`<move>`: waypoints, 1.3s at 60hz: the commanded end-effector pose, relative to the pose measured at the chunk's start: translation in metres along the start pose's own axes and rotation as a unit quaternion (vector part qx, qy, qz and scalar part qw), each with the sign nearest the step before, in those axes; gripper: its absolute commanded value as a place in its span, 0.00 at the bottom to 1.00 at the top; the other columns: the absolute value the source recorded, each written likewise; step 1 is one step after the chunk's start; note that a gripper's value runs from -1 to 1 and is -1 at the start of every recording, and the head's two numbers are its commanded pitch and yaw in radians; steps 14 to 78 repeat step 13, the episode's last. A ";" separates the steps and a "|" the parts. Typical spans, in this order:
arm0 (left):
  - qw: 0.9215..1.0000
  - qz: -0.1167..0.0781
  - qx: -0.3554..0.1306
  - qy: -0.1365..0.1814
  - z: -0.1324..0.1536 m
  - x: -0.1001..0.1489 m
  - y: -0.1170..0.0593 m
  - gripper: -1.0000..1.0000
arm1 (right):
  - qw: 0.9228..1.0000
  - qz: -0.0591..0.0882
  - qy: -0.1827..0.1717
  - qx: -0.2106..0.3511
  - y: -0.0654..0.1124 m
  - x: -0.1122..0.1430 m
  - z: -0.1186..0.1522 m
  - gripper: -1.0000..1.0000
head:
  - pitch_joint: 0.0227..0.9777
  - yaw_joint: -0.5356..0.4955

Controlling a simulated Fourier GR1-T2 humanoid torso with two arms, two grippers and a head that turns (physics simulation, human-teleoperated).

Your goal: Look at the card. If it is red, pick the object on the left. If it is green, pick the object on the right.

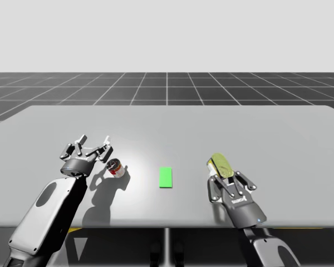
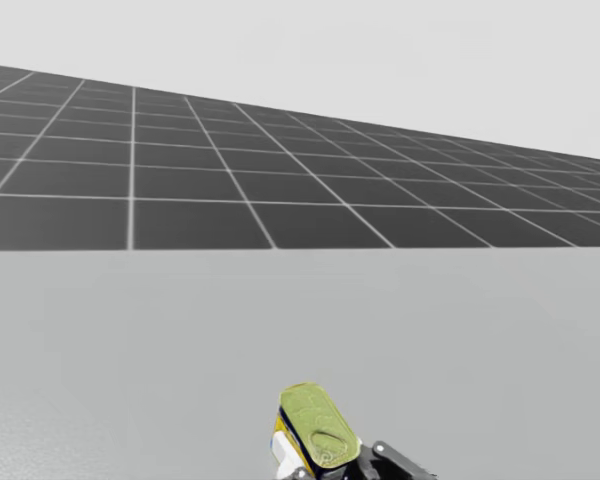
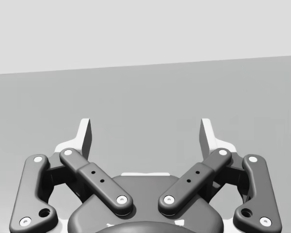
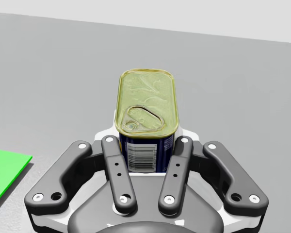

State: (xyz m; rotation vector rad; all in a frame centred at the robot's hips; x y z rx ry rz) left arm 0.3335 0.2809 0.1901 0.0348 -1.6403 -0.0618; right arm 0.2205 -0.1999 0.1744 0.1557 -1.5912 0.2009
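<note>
Card [image 1: 166, 177] green: right object wanted. Yellow-lidded blue oblong tin [image 4: 145, 114] at 3 o'clock of card, clamped between fingers of right hand [image 4: 146, 141]. Judgement: lift straight off tabletop [image 1: 239, 128], even squeeze, no tilt. Left hand [image 3: 145, 133] spread wide, empty, beside small red can [image 1: 116, 167] at card's 9 o'clock.

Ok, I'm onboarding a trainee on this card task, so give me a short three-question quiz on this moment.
1. True or false: the card is red.
2. Which one is shut on the blue rectangular can? A) left gripper B) right gripper C) neither
3. Fill in: the left gripper is ____, with nothing between its fingers.
Key: 1 false, it is green; 2 B; 3 open.
</note>
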 end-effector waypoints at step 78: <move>1.000 0.001 0.002 -0.003 0.000 0.001 0.002 0.00 | 0.986 0.020 -0.157 -0.052 -0.014 0.131 -0.017 1.00 | 0.42 0.17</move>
